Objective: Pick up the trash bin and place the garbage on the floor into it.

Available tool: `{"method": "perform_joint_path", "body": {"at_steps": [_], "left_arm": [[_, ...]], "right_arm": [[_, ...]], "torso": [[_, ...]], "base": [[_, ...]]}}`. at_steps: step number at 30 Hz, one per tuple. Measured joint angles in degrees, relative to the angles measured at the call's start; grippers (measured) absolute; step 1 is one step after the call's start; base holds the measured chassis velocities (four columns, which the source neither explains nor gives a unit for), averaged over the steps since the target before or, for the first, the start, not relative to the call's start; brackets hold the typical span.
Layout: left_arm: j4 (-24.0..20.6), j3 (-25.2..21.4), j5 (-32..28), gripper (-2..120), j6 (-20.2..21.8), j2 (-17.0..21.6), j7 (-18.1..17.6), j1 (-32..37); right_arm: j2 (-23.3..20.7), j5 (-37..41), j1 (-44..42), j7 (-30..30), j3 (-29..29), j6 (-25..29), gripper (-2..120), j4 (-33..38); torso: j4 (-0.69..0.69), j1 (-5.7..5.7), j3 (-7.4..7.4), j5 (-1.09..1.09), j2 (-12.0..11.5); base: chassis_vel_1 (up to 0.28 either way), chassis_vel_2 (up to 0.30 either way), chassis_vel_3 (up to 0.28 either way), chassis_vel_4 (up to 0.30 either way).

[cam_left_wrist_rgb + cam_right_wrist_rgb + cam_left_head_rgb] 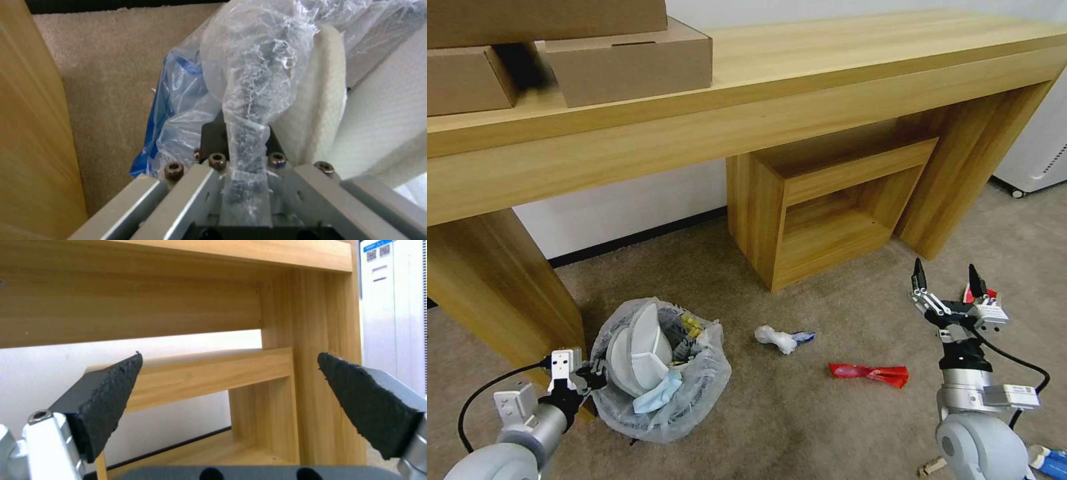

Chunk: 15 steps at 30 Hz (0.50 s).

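The trash bin sits on the carpet beside the desk leg, its bag rim clamped in the left gripper. The right gripper is raised, fingers spread, empty, with the red wrapper and crumpled paper between it and the bin.

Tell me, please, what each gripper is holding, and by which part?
The left gripper is shut on the trash bin, pinching its bag-covered rim. The right gripper is open and holds nothing.
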Motion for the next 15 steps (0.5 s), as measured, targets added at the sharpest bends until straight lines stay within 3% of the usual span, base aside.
{"method": "perform_joint_path", "body": {"at_steps": [15], "left_arm": [[0.44, 0.24, 0.33, 0, -0.14, -0.4, 0.22, -0.02]], "right_arm": [[0.07, -0.16, -0.52, -0.1, 0.22, 0.4, 100, -0.37]], "torso": [[0.0, 0.0, 0.0, 0.0, 0.0]], "base": [[0.0, 0.0, 0.0, 0.0]]}}
